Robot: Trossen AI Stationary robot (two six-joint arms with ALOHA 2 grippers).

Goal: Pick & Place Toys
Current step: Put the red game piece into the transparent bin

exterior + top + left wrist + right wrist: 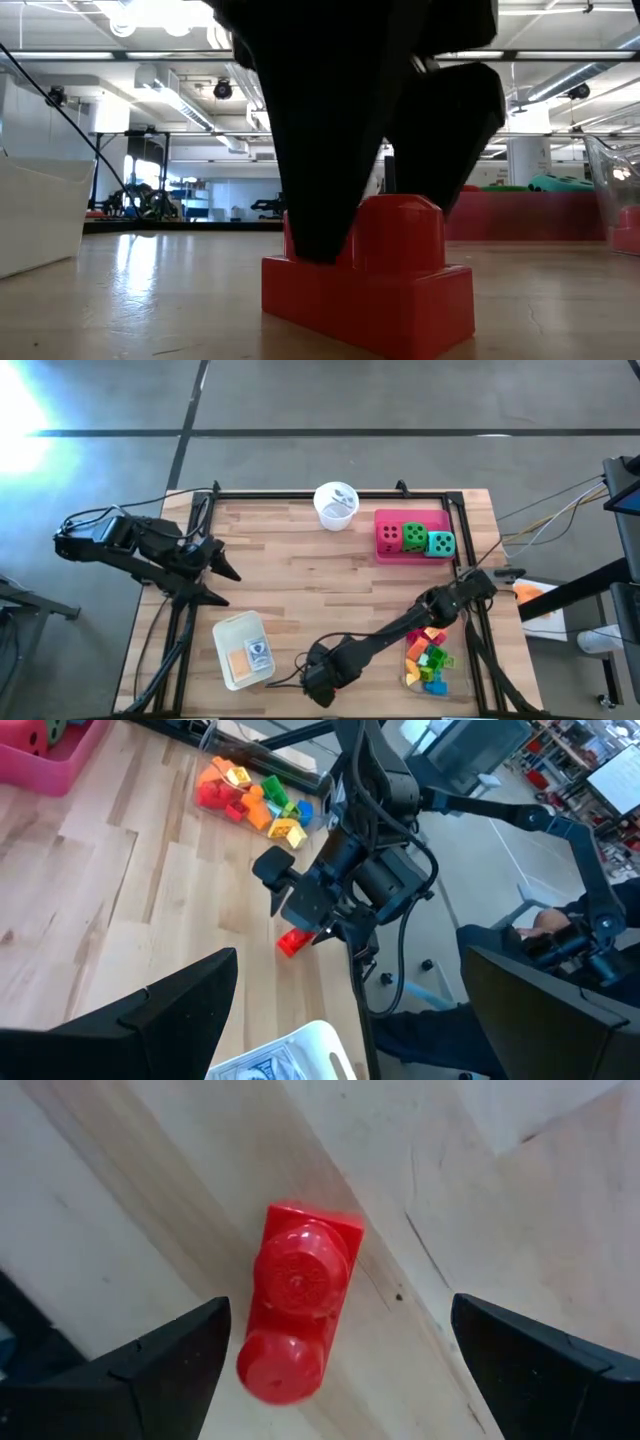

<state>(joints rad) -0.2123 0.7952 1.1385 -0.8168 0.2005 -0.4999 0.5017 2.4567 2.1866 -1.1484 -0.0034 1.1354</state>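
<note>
Red brick (296,1314): lay flat on the wooden table (330,575) near its front edge, studs up, directly under the right gripper.
Right gripper (335,1370): hung low over the red brick with its fingers spread apart, one on each side of the brick and clear of it in the right wrist view; whether they touched it in the low view, I could not tell.
White tray (242,649): sat left of the red brick, holding small flat cards (250,654).
Clear tray (428,657): sat right of the red brick, heaped with bright bricks (430,655).
Left gripper (228,588): waited beyond the white tray, fingers apart, holding nothing.
Pink tray (385,541): stood far from the red brick at the table's back, carrying a red die (390,536), a green die (414,536) and a teal die (441,544).
White cup (335,506): stood just left of the pink tray.
</note>
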